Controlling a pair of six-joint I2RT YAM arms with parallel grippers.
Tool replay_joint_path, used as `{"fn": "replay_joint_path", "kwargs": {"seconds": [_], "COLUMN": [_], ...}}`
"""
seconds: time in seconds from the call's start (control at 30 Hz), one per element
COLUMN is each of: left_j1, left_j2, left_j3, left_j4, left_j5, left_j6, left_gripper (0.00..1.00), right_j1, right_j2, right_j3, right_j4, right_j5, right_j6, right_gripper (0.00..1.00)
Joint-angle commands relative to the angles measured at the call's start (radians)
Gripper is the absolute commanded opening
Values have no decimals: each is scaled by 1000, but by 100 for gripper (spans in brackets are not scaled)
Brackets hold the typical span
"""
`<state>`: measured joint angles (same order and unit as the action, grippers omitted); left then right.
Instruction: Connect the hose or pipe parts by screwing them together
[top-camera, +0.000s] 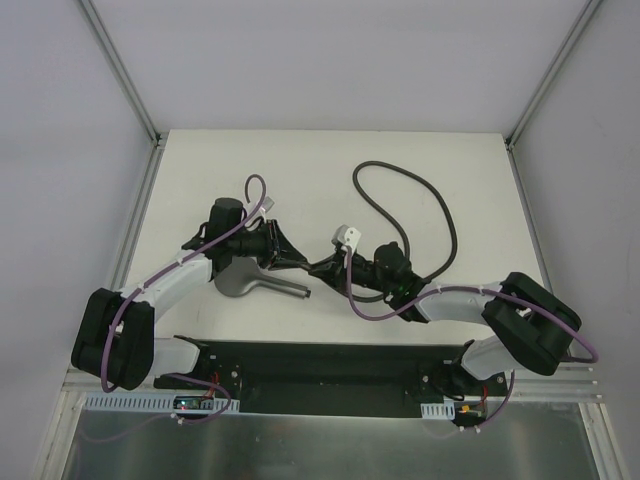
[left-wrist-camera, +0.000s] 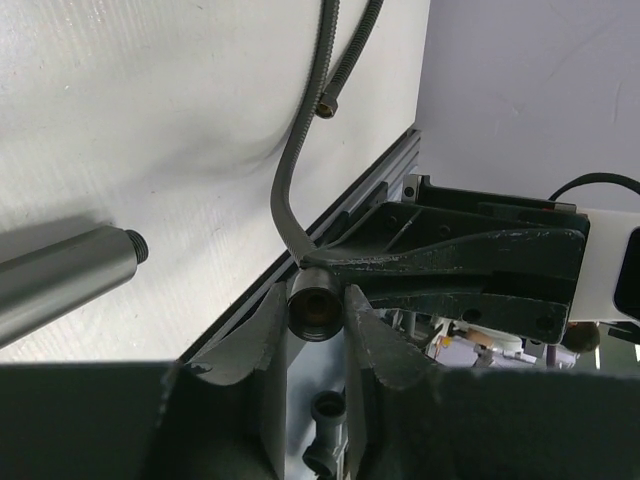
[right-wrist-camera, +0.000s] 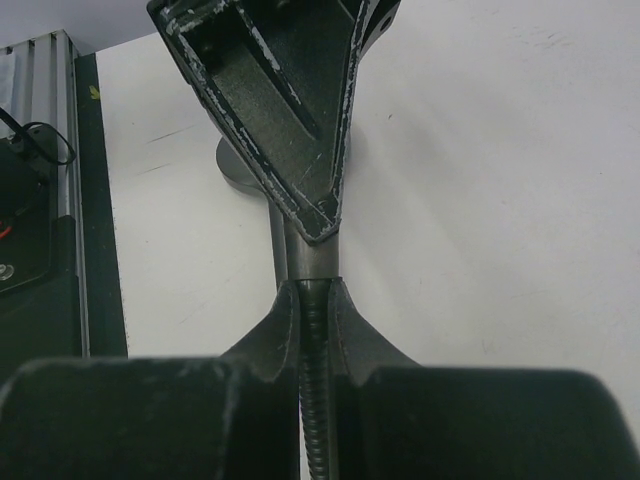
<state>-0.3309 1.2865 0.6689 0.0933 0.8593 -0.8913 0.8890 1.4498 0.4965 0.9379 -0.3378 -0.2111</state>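
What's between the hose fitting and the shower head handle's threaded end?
Left wrist view: only bare white table separates the hose fitting from the handle's threaded end.

I run 2 arms, the left arm (top-camera: 185, 272) and the right arm (top-camera: 455, 300), each with white link shells, bulky black joint housings, a thin purple cable (top-camera: 256, 178) and black wedge-shaped fingers (left-wrist-camera: 262, 335) scuffed pale at the edges.

LIGHT: bright, even and diffuse from overhead on all my feeds; the white table (top-camera: 300, 170) is near washed out | SHADOWS: soft and pale; I see a grey one beside the shower head handle (left-wrist-camera: 60, 275) | GLARE: mild sheen on that handle and on the hose (left-wrist-camera: 285, 190) | FOCUS: top view crisp; the bodies of the left gripper (left-wrist-camera: 316, 295) and right gripper (right-wrist-camera: 313, 287) blur at the bottom edge of my wrist views
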Motion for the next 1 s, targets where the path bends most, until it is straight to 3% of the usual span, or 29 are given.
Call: {"fn": "replay_joint_path", "kwargs": {"seconds": [0.0, 0.07, 0.1, 0.2, 0.23, 0.33, 0.43, 0.6, 0.83, 0.97], "left_j1": [-8, -8, -8, -8, -8, -8, -8, -8, -10, -10], "left_j2": [-3, -3, -1, 0, 2, 0, -3, -15, -26, -26], "left_j3": [-17, -22, -22, -25, -28, -29, -29, -31, -35, -42], "left_j4": [49, 49, 49, 49, 49, 49, 52, 54, 56, 62], "left_j5": [37, 41, 43, 46, 46, 46, 44, 44, 46, 43], "left_j6": [-14, -14, -15, -15, -15, -17, -20, -28, -34, -38], "left_gripper": [11, 0, 0, 0, 0, 0, 0, 0, 0, 0], "right_j1": [5, 7, 5, 5, 7, 7, 5, 5, 4, 2], "right_j2": [-5, -3, 0, 6, 9, 26, 55, 116, 164, 175], "right_j3": [-7, -7, -9, -21, -24, -35, -33, -16, 2, -7], "right_j4": [124, 133, 139, 179, 193, 254, 314, 371, 426, 469], "right_j5": [-36, -35, -35, -27, -24, -26, -38, -69, -96, -87], "right_j6": [38, 41, 44, 61, 81, 110, 148, 203, 240, 257], "right_gripper": [2, 3, 4, 16, 26, 43, 50, 50, 33, 34]}}
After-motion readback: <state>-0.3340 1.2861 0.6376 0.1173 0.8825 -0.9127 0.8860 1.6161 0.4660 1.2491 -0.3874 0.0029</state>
